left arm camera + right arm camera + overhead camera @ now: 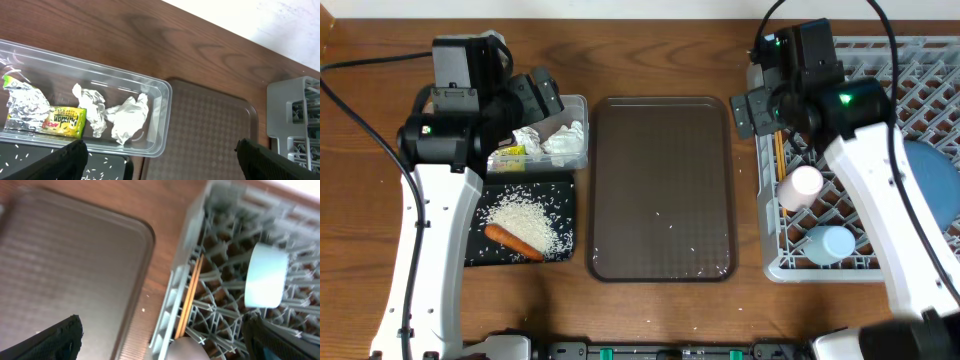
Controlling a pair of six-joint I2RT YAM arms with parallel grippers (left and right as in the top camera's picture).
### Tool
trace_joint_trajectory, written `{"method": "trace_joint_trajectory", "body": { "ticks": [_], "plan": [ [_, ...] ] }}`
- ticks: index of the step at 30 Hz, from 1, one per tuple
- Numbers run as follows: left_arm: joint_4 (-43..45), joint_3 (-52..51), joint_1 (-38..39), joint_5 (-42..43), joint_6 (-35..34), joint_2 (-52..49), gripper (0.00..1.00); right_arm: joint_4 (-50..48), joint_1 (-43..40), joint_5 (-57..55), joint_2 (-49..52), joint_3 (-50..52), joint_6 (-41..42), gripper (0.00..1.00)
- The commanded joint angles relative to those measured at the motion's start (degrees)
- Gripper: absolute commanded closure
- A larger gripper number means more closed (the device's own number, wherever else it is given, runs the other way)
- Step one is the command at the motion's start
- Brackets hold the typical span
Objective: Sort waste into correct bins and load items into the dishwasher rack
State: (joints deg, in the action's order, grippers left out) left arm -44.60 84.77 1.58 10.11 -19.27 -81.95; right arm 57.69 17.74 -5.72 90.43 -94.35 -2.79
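Chopsticks (189, 297) lie, apparently untouched, below the spread right claw (165, 339).

Both arms are built in the same way. The left arm (425, 230) has a long white shell, smooth and a little rounded, with black blocks for the joints above it. A small green light (427, 128) shines on one black joint. The right arm (892, 190) is white too, and its green light (844, 99) is brighter. Thin black cables (370, 62) run in loops to each arm. The left gripper (161, 150) has black, matte, wedge-shaped fingers (60, 160). The right gripper (161, 327) looks the same, only somewhat blurred.
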Motion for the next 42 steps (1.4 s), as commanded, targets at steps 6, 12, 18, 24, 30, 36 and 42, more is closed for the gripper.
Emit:
{"method": "trace_joint_trajectory", "body": {
  "ticks": [6,12,18,24,30,36,42],
  "plan": [
    [0.0,0.3,-0.2,-0.5,0.2,0.7,0.02,0.0,1.8,-0.3,-18.7,-0.9,-0.7,0.01],
    [0.0,0.3,-0.2,-0.5,0.2,0.7,0.03,0.0,1.8,-0.3,-31.5,-0.9,-0.7,0.01],
    [0.0,0.3,-0.2,-0.5,0.2,0.7,0.03,0.1,1.1,-0.3,-43.8,0.5,-0.7,0.01],
    [0.0,0.3,-0.2,-0.5,0.2,0.7,0.03,0.4,-1.2,0.2,-57.0,7.0,-0.5,0.01],
    [0.0,0.3,-0.2,-0.5,0.2,0.7,0.03,-1.5,-3.9,0.2,-72.2,20.5,3.5,0.01],
    [0.0,0.3,-0.2,-0.5,0.2,0.7,0.03,-8.1,-6.8,0.2,-83.6,34.9,5.5,0.01],
    [0.0,0.3,-0.2,-0.5,0.2,0.7,0.03,-16.8,-8.3,1.7,-88.1,47.4,6.9,0.01]
  ]
}}
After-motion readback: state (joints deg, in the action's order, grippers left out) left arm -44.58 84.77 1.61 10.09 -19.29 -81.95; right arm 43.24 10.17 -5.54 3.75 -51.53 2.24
